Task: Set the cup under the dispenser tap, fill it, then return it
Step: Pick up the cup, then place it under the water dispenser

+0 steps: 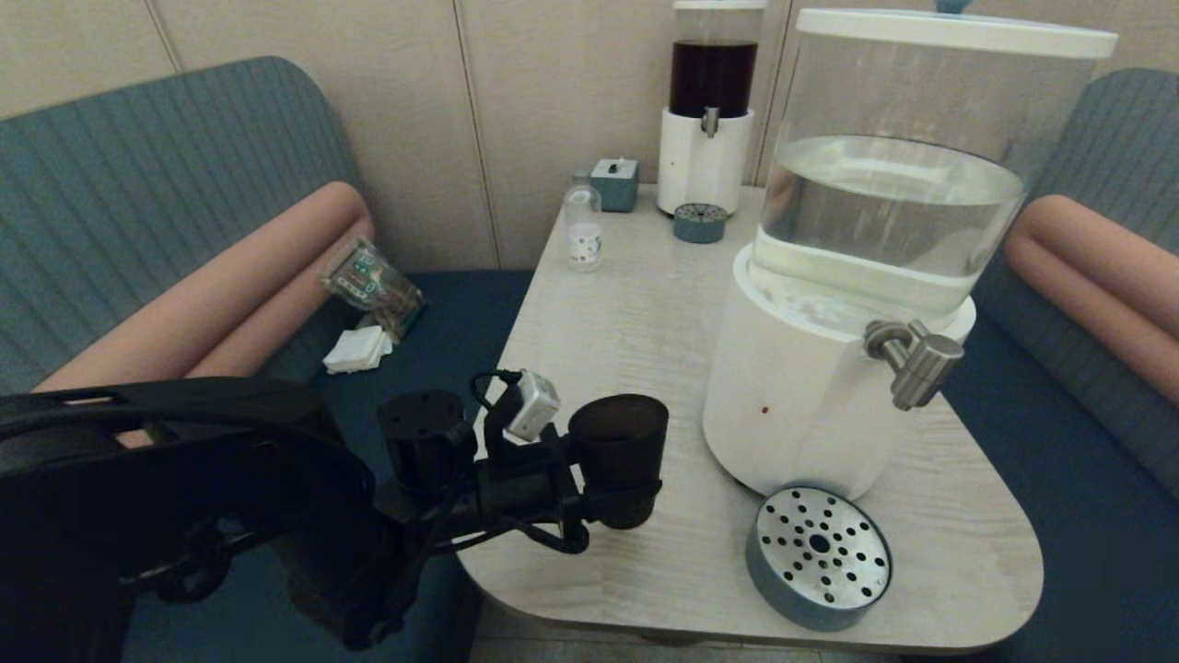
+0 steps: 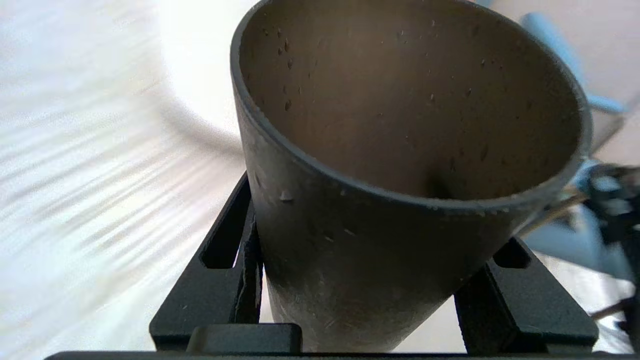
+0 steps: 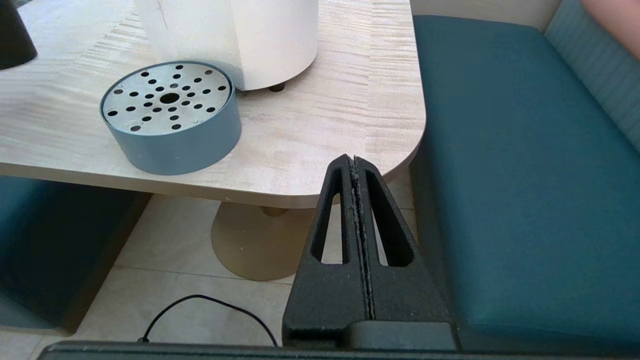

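Note:
The smoky-black cup [image 1: 619, 451] stands upright over the table's front left part, with my left gripper [image 1: 615, 505] shut on its lower body. In the left wrist view the cup [image 2: 380, 260] fills the frame between the two black fingers [image 2: 220, 280], and its inside looks empty. The silver dispenser tap [image 1: 912, 361] juts from the big white-based water dispenser [image 1: 801, 396], well to the right of the cup. A round perforated drip tray [image 1: 818, 557] lies on the table below and left of the tap. My right gripper [image 3: 353, 161] is shut and empty, off the table's front right corner.
At the back of the table [image 1: 626, 313] stand a small clear bottle [image 1: 583, 228], a small grey-blue box [image 1: 614, 183], a dark-liquid dispenser [image 1: 709, 101] and its small drip tray [image 1: 699, 222]. Teal sofa seats [image 3: 510, 165] flank the table. A snack packet [image 1: 373, 281] and white tissues lie on the left seat.

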{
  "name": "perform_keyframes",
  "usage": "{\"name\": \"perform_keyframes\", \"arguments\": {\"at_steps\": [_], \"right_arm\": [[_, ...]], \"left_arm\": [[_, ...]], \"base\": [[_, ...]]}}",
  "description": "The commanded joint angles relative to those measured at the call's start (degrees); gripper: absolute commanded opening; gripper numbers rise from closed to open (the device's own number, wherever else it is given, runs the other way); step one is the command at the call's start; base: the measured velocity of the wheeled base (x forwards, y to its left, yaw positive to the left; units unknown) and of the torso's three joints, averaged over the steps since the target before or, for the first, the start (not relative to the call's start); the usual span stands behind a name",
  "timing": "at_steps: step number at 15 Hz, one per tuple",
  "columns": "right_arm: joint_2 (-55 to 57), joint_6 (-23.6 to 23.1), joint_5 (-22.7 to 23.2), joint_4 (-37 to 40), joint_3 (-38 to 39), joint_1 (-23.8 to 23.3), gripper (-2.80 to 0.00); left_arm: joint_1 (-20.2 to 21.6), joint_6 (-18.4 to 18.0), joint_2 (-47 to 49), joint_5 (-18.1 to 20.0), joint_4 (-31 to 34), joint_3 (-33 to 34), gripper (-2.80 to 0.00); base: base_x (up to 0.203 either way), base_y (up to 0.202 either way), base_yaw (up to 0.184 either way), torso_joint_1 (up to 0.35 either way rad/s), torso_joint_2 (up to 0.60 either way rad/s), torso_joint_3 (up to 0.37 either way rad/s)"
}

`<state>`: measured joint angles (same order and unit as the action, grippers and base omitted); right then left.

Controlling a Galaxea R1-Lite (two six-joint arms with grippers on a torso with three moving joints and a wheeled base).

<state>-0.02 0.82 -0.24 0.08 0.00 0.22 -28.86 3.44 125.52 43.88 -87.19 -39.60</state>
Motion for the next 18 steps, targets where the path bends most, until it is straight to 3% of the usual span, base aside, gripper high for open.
{"name": "perform_keyframes", "arguments": {"at_steps": [1,4,14,18], "right_arm": [[0.02,0.01,-0.02,0.01,0.00,-0.02,-2.80],[0.02,0.00,-0.02,0.01,0.00,0.04,-2.80],[0.02,0.04,-0.02,0.01,0.00,0.04,-2.80],[0.02,0.06,-0.02,0.01,0.00,0.04,-2.80]], "left_arm": [[-5.15,0.29,-4.95,-2.07,-0.48,2.01,-2.80],[-10.23,2.12,-5.10,-6.77,-0.48,-0.84,-2.80],[-15.50,4.03,6.30,-8.38,-0.48,-15.43,-2.80],[-17.65,4.99,10.60,-10.77,-0.48,-21.55,-2.80]], "base": [[0.000,0.000,0.000,0.000,0.00,0.000],[0.000,0.000,0.000,0.000,0.00,0.000],[0.000,0.000,0.000,0.000,0.00,0.000],[0.000,0.000,0.000,0.000,0.00,0.000]]}}
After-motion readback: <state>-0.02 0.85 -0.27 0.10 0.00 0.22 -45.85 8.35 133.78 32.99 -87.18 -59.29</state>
